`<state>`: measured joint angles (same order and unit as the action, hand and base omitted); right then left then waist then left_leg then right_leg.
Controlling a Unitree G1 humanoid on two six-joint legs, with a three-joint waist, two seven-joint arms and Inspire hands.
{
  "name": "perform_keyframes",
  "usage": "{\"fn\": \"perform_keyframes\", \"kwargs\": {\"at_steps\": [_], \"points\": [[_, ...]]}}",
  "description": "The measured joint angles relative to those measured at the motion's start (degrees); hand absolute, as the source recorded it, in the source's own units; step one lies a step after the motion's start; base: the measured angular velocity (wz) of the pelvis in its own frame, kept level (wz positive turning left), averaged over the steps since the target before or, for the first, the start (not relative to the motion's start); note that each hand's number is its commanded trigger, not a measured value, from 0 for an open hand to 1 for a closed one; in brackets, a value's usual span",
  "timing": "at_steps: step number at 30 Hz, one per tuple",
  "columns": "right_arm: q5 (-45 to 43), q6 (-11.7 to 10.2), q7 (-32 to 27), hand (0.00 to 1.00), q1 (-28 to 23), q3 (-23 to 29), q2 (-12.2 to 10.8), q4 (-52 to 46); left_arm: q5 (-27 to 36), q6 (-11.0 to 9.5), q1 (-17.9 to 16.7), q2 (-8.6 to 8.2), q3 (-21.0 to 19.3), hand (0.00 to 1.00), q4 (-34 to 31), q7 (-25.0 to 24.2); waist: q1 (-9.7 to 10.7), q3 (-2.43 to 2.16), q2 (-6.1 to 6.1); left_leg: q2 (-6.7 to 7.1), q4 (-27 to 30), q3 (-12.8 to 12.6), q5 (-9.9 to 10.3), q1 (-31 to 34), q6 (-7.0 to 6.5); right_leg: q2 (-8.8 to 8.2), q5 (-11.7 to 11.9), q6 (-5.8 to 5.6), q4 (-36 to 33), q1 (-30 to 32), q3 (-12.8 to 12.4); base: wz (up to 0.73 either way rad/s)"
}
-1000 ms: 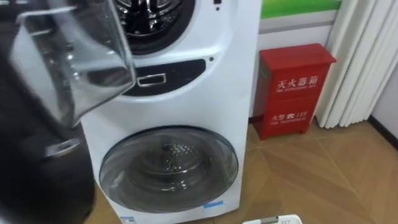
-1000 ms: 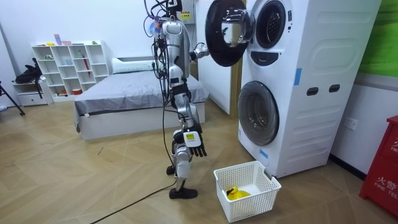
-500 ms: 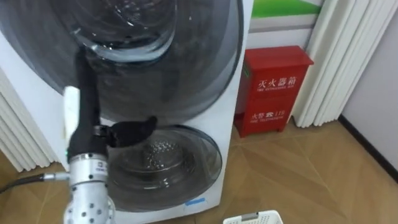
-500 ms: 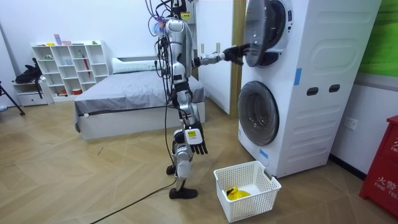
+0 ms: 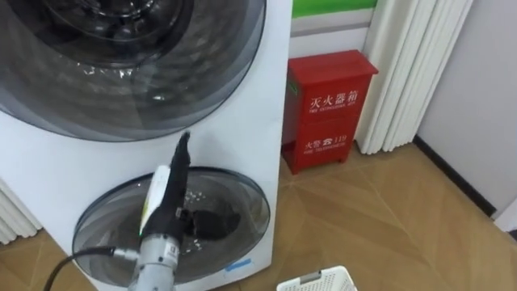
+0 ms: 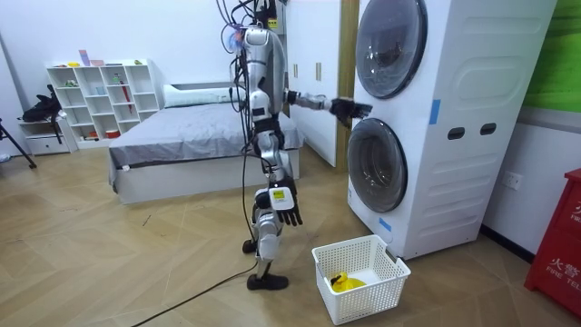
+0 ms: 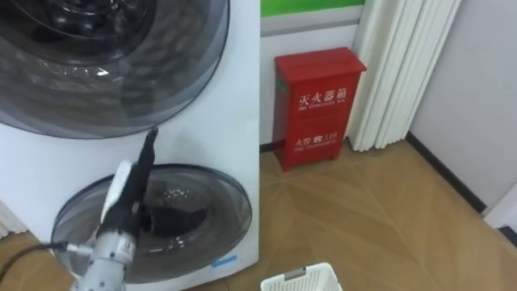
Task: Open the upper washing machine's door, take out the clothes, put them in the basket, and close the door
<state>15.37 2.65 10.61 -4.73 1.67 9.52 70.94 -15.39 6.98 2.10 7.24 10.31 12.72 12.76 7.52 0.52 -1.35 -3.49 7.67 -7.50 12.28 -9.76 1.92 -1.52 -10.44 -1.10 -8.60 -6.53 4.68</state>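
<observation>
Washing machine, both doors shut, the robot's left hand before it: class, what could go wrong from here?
1. The left hand, fingers open, hovers close to the machine above the lower door; a careless swing could knock it.
2. The basket stands on the floor by the robot's feet; a step might kick it.
3. Behind the shut upper door, anything left inside is out of reach.
The right hand hangs idle.

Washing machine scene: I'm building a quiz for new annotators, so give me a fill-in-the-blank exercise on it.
The washing machine's upper door is ___.
The left hand, held out toward it, holds ___.
The white basket contains something ___.
The cabinet beside the machine is ___.
Missing: shut; nothing; yellow; red.
</observation>
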Motion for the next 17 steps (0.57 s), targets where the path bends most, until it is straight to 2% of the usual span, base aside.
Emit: {"fn": "perform_keyframes", "kwargs": {"at_steps": [2, 4, 5, 7, 10, 12, 13, 15, 17], "points": [[0.03, -0.05, 0.03, 0.00, -0.49, -0.12, 0.00, -0.10, -0.14, -0.91, -2.28, 0.34, -0.29, 0.00, 5.57, 0.01, -0.23, -0.08, -0.19, 0.00, -0.01, 0.00, 0.00, -0.54, 0.00, 0.01, 0.00, 0.00, 0.00, -0.45, 0.05, -0.02], [-0.16, -0.12, -0.06, 0.00, -1.26, -0.43, -0.03, -1.07, 0.11, -1.07, -5.37, 0.54, -1.66, 0.00, 14.39, 0.01, -0.57, -0.14, -0.22, 0.00, 0.01, 0.02, 0.00, -1.34, 0.00, 0.02, 0.00, 0.00, 0.01, -1.31, 0.15, -0.08], [-0.20, -0.12, -0.09, 0.00, -1.55, -0.43, -0.03, -1.50, 0.12, -1.07, -6.00, 0.65, -1.93, 0.00, 16.47, 0.01, -0.83, -0.22, -0.27, 0.00, 0.01, -0.02, 0.00, -1.55, 0.00, 0.03, 0.00, 0.00, 0.01, -1.34, 0.08, -0.14], [-0.33, -0.20, -0.20, 0.00, -2.05, -0.48, 0.06, -2.21, 0.15, -1.17, -7.52, 1.09, -2.78, 0.00, 24.74, 0.01, -1.90, -0.27, -0.38, 0.00, 0.01, 0.11, 0.00, -1.80, 0.00, 0.03, 0.00, 0.00, 0.01, -1.33, 0.12, -0.15], [-0.25, -0.23, -0.60, 0.00, -2.19, -0.52, -0.08, -2.33, -0.02, -1.61, -10.99, 1.20, -4.86, 0.00, 29.51, 0.02, -2.45, -0.47, -0.56, 0.00, 0.00, 0.14, 0.01, -2.00, 0.01, 0.01, 0.00, 0.00, -0.03, -1.40, 0.13, 0.04], [-0.21, -0.28, -0.67, 0.00, -2.41, -0.68, -0.08, -2.36, 0.01, -3.38, -12.03, 1.27, -6.58, 0.00, 33.70, 0.10, -3.27, -0.51, -0.62, 0.01, 0.08, 0.10, 0.01, -2.60, 0.00, 0.01, 0.00, 0.01, -0.01, -1.95, 0.08, -0.05], [-0.17, -0.61, -0.98, 0.00, -2.58, -1.51, -0.06, -2.48, -0.01, -3.54, -13.10, 1.21, -7.73, 0.00, 35.84, 0.22, -3.27, -0.48, -0.51, 0.04, 0.25, 0.04, 0.01, -2.92, 0.00, -0.06, 0.01, 0.02, 0.02, -2.71, 0.07, 0.00], [-0.19, -1.52, -1.49, 0.00, -3.25, -2.37, -0.06, -3.02, -0.04, -3.65, -13.95, 1.09, -8.98, 0.00, 38.14, 0.31, -3.25, -0.70, -0.34, 0.04, 0.20, 0.14, 0.01, -3.06, 0.00, -0.10, 0.01, 0.02, -0.03, -2.97, 0.14, 0.13], [-0.22, -1.90, -2.03, 0.00, -3.15, -2.84, -0.06, -3.20, -0.09, -4.22, -14.04, 1.13, -10.03, 0.00, 40.59, 0.43, -3.65, -0.48, -0.25, 0.02, 0.19, 0.21, 0.00, -3.57, 0.00, -0.11, 0.01, 0.02, -0.49, -2.67, 0.20, 0.07]]}}
